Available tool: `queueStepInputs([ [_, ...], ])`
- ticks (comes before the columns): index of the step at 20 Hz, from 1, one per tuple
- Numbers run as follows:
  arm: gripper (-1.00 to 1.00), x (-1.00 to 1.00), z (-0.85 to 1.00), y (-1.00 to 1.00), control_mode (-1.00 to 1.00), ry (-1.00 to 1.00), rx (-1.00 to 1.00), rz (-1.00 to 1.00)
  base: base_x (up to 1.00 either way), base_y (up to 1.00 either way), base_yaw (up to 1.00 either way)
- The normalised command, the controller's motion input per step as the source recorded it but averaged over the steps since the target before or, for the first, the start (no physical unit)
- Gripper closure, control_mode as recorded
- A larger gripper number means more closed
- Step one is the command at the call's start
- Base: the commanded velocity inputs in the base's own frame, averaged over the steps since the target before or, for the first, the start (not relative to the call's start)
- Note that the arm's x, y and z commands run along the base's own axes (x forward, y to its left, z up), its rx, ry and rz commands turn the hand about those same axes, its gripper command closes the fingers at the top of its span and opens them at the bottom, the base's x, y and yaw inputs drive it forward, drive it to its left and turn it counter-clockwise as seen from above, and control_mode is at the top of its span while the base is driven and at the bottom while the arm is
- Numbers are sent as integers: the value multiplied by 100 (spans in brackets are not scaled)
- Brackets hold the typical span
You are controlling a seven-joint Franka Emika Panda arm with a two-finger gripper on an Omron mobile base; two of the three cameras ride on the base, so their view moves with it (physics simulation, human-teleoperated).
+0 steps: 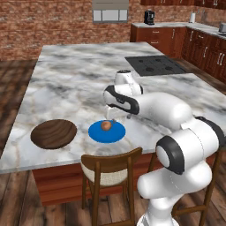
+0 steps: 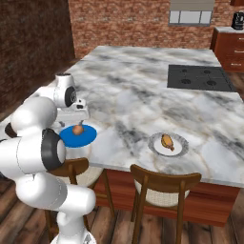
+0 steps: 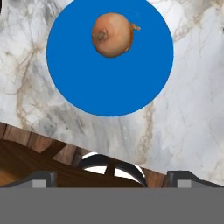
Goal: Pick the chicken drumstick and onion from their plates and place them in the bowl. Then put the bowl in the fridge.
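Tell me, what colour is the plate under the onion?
Bright blue. The plate under the reddish-brown onion shows best in the hand view.

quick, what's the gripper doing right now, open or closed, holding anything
Gripper: open, holding nothing; it hangs above the onion on the blue plate.

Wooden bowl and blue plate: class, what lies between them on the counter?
Nothing: in the left base view, bare marble separates the bowl from the blue plate.
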Motion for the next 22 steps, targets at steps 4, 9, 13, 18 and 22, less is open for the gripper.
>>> queueStepInputs([
  [4,-100,0,-11,15,-100,0,0,8,0,0,0],
  [9,-100,6,-6,11,-100,-2,1,2,0,0,0],
  [13,-100,18,-8,8,-100,0,0,0,0,0,0],
  [18,-100,13,-12,8,-100,0,0,0,0,0,0],
  [22,-100,25,-19,6,-100,8,0,0,0,0,0],
])
